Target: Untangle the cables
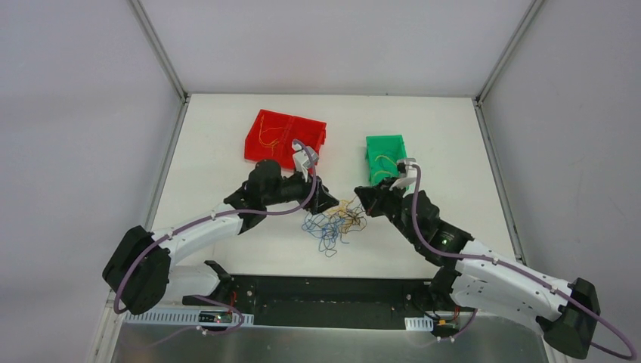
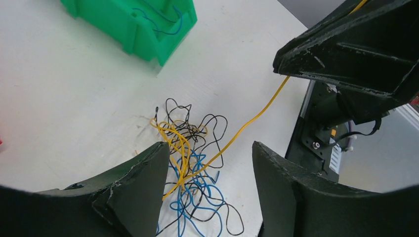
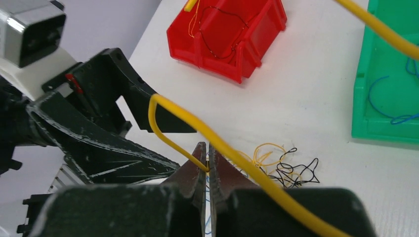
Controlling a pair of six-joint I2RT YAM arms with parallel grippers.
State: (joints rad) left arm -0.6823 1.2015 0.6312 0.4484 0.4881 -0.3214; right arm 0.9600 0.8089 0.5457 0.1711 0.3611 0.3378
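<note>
The cables (image 1: 335, 221) lie as a small tangle of thin yellow, blue and dark wires on the white table between my two grippers. In the left wrist view the tangle (image 2: 195, 168) sits just past my left gripper (image 2: 210, 145), whose fingers stand open on either side of it, gripping nothing. One yellow cable (image 2: 254, 116) runs taut from the tangle up to my right gripper (image 2: 284, 66). In the right wrist view, my right gripper (image 3: 204, 146) is shut on that yellow cable (image 3: 170, 140), which loops up and over the fingers.
A red bin (image 1: 283, 140) stands at the back left with thin wires inside. A green bin (image 1: 385, 157) at the back right holds a blue wire (image 2: 163, 22). The arms' black base plate (image 1: 325, 291) runs along the near edge.
</note>
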